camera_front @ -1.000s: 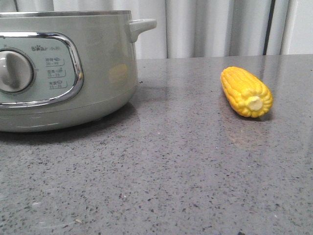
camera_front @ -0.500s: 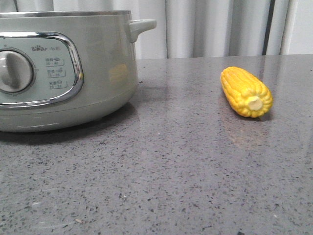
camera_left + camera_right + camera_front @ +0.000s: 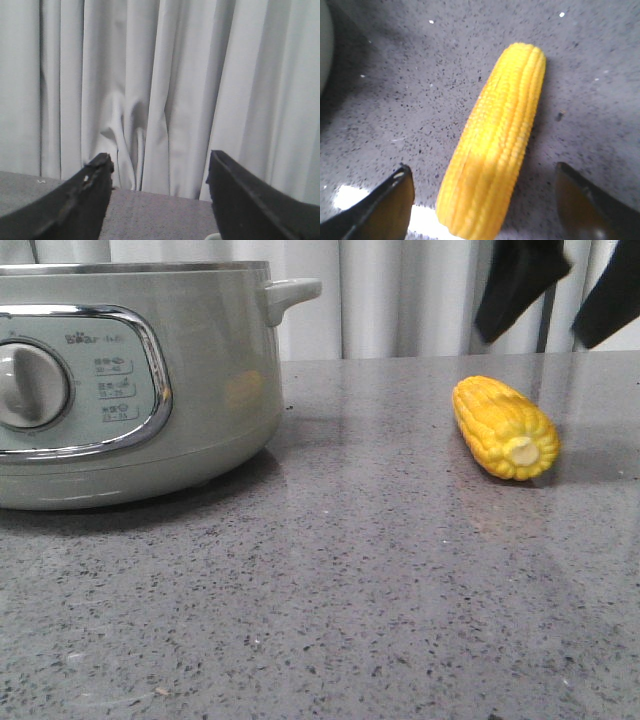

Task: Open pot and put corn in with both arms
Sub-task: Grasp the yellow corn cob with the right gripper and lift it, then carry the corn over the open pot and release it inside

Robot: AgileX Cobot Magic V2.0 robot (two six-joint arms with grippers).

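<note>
Right gripper (image 3: 553, 295) hangs above the corn (image 3: 505, 427), jaws spread wide and empty; in the right wrist view the cob (image 3: 495, 145) lies between the two fingers (image 3: 380, 207), not touched. Corn rests on its side on the grey counter (image 3: 330, 590), pale core end facing the camera, well apart from the pot (image 3: 130, 380) at left. Left gripper (image 3: 160, 200) is also wide open and empty, facing the curtain (image 3: 150, 90). Whether the pot carries a lid cannot be told.

Judgement: step in hand is the corn pickup. Descend straight, keep the cob centred, and close across its thick middle, not the taper, since the rounded body may roll.
</note>
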